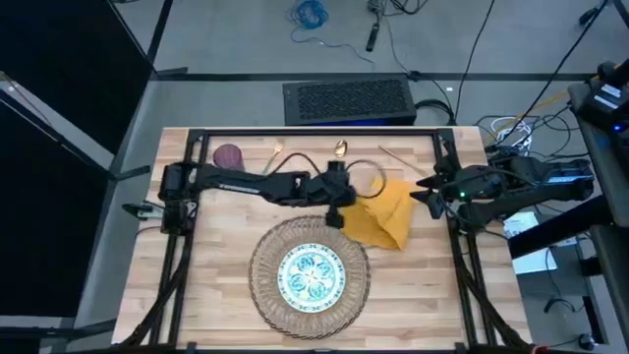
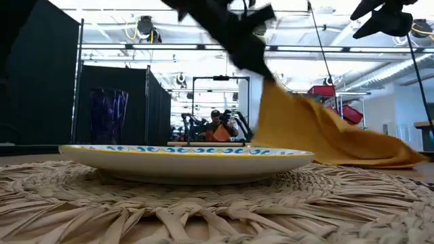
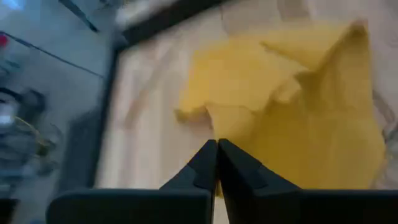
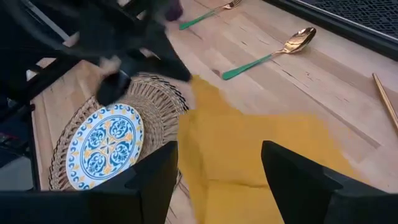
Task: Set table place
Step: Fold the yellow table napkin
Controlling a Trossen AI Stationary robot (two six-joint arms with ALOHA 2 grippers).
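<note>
The small white plate with the teal pattern (image 1: 313, 274) lies on the round wicker mat (image 1: 263, 258) near the table's front. To the mat's right lies the yellow napkin (image 1: 385, 216). My left gripper (image 1: 336, 212) is shut on the napkin's corner nearest the mat. My right gripper (image 4: 217, 180) hangs open above the napkin's right part and touches nothing. The purple cup (image 1: 228, 155) stands at the far left, and the fork (image 1: 278, 157) and spoon (image 1: 340, 149) lie along the far edge. My left gripper pinches the napkin's corner next to the mat (image 4: 194, 82) between its two shut fingers (image 3: 205, 163), coming at it slanting from above and from the table's left. That corner is raised (image 2: 272, 91). The cloth slopes slack down to its right part (image 2: 380, 154), which lies on the table.
A thin gold knife (image 1: 396, 156) lies at the far right of the table, and a thin loop (image 1: 368, 177) of cable on my left arm hangs above the napkin. The black frame (image 1: 314, 131) runs around the tabletop. Bare planks (image 1: 423, 295) show to the mat's right.
</note>
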